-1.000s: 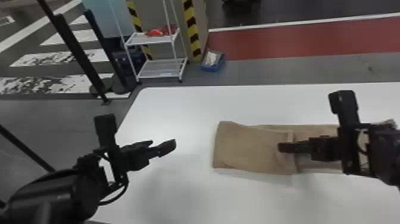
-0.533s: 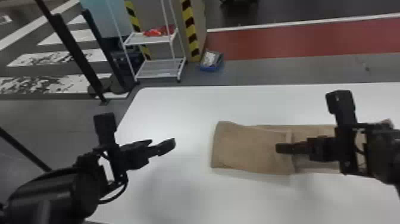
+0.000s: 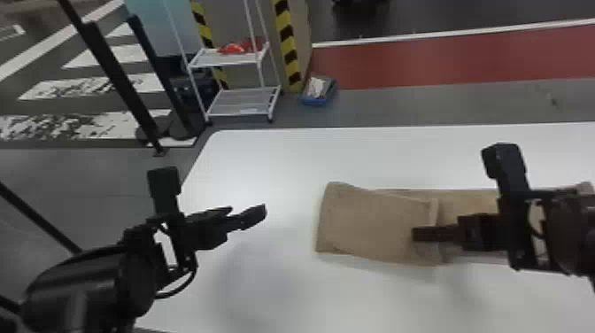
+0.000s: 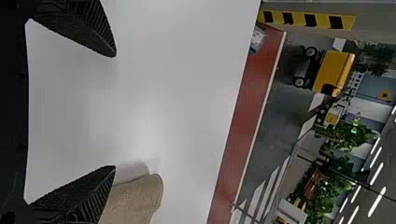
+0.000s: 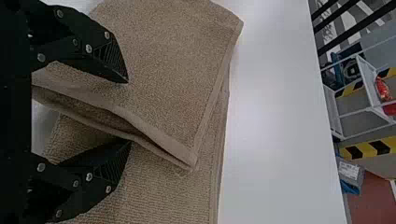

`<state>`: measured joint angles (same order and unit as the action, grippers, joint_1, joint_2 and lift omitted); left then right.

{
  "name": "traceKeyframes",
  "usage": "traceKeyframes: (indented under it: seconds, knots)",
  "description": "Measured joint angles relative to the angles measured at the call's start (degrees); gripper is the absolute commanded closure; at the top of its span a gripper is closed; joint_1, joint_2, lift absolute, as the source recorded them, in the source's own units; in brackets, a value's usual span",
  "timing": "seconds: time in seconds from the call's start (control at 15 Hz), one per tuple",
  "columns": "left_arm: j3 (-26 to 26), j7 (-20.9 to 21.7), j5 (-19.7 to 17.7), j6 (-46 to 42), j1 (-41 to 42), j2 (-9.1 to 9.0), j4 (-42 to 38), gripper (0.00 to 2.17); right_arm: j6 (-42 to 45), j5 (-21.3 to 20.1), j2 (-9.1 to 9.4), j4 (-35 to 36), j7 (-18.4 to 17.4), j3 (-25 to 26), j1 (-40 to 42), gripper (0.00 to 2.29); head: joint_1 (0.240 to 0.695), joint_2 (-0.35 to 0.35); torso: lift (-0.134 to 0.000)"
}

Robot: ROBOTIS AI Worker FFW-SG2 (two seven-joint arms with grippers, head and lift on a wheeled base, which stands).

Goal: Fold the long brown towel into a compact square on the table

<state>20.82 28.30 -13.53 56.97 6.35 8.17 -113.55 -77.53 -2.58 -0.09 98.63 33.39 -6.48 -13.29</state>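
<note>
Towel [image 3: 469, 201] lies on the white table [image 3: 274, 164], lengthwise along the far edge and set in from it, its folded end well in from the left edge. At that end a flap [image 3: 376, 221] rests over the lower length, slightly askew; its hem [image 5: 170, 144] faces the table's right side, two layers a little parted there.

Right gripper [image 3: 416, 234] is at the flap's hem. Its fingers stand spread, one over the flap, the other over the lower length, with the hem between them; contact with the cloth cannot be confirmed.

Left gripper [image 3: 249, 209] is over the table between the left edge and the towel, apart from the cloth, fingers spread with nothing between them.

Beyond the far edge, near the far left corner, a white rack [image 3: 243, 95] stands on the floor, a blue bin [image 3: 315, 101] beside it.
</note>
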Motion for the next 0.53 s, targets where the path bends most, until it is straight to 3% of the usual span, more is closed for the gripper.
traceKeyframes:
  seconds: [0.33, 0.53]
  knots:
    - [-0.6, -0.1, 0.0, -0.2, -0.3, 0.0, 0.5, 0.02, -0.3, 0.5, 0.0, 0.1, 0.1, 0.4, -0.1, 1.15, 0.695, 0.257, -0.123]
    - [-0.6, -0.1, 0.1, -0.7, -0.3, 0.0, 0.8, 0.02, -0.2, 0.7, 0.0, 0.1, 0.1, 0.7, -0.1, 1.17, 0.695, 0.255, -0.123]
